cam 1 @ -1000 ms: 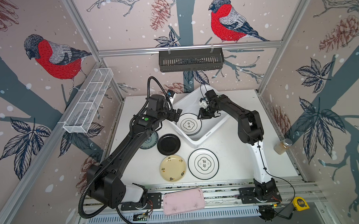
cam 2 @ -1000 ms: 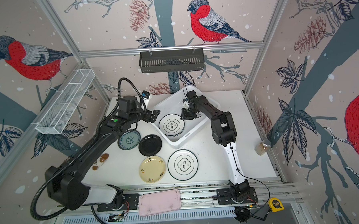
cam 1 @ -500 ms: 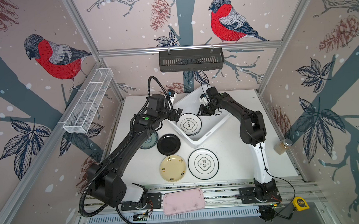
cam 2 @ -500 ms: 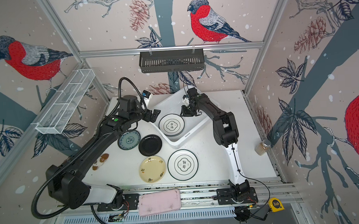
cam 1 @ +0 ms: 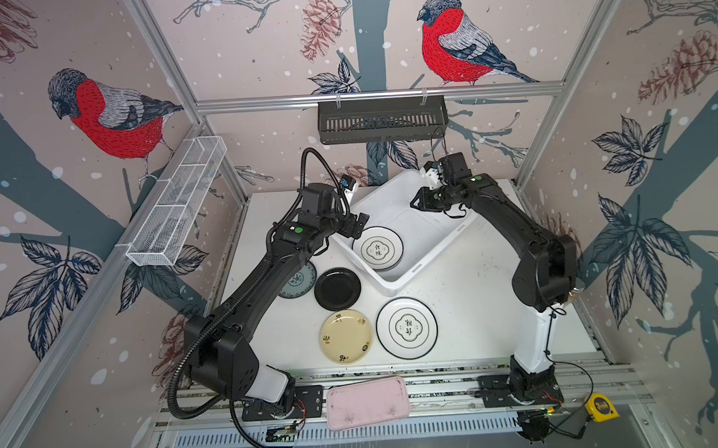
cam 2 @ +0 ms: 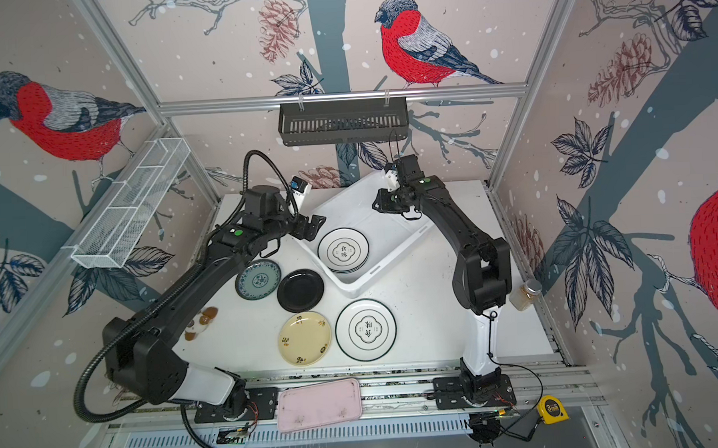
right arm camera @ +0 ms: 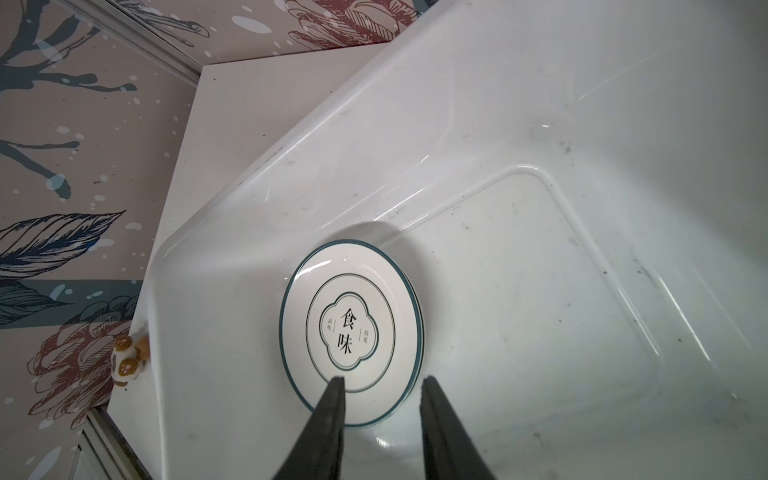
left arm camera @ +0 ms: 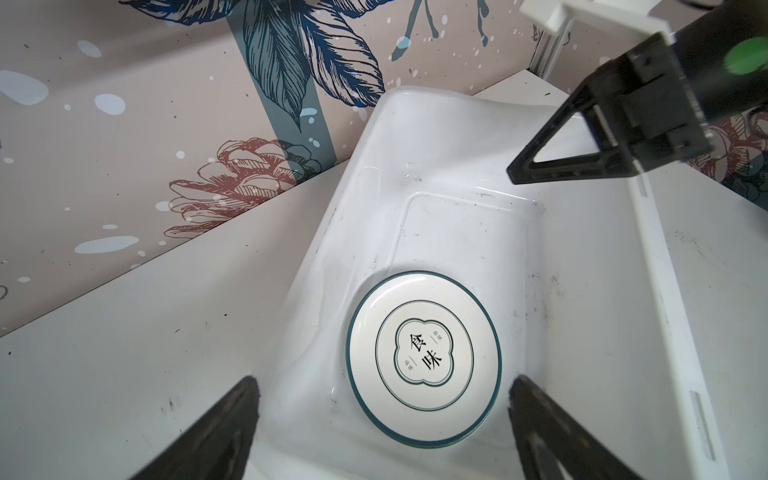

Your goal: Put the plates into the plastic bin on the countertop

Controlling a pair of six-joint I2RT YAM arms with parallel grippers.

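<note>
Vs. 1 s ago, the right pincer (right arm camera: 382, 382) has backed up and away from the emblem plate (cam 1: 377, 249), drifting toward the far corner of the plastic bin (cam 1: 441, 250). The plate hasn't stirred. The left pincer (left arm camera: 382, 384) sits approx. where it was, at the bin's left rim. The plate lies flat in the bin's end nearest the left arm, on top of a stack; at least 1 more rim peeks out beneath it in the right wrist view. The bin stands skewed at the far edge of the surface (cam 1: 477, 311).

My read: that drop is done, plate released, neither arm carrying anything. 4 plates still wait on the surface outside the bin:
- teal plate (cam 2: 258, 279), toward the left edge
- black plate (cam 1: 337, 288), just beside it and near the bin's near corner
- pale yellow plate (cam 1: 345, 337) and 2nd emblem plate (cam 1: 407, 328), side by side toward the near edge

So the task is part-way; next is prob. a fresh pick.

Pose:
- Right arm: elbow hunched high by the right edge, forearm reaching out over the bin, pincer tilted down into it, jaws a narrow gap apart w/ nothing btwn them.
- Left arm: stretched on a diagonal from the near-left corner, passing over the teal plate, pincer aimed down at the stack, jaws wide and empty.
</note>
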